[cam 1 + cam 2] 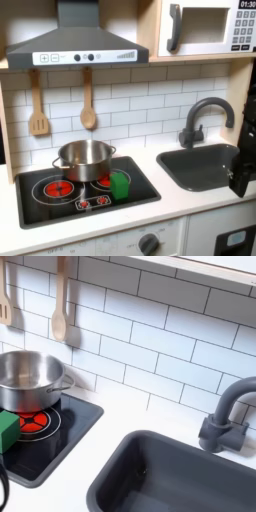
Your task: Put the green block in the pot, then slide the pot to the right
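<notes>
Your first exterior view faces the toy kitchen head-on from farther back. Your second exterior view sits closer, angled down; both share the pot (84, 157) (28, 380) and sink (200, 166) (160, 471).

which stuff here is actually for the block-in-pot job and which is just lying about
For the job: green block, on the stove; pot, on the stove behind it; gripper, at the first exterior view's right edge.

Just there: spatula, wooden spoon, faucet, sink, microwave.
</notes>
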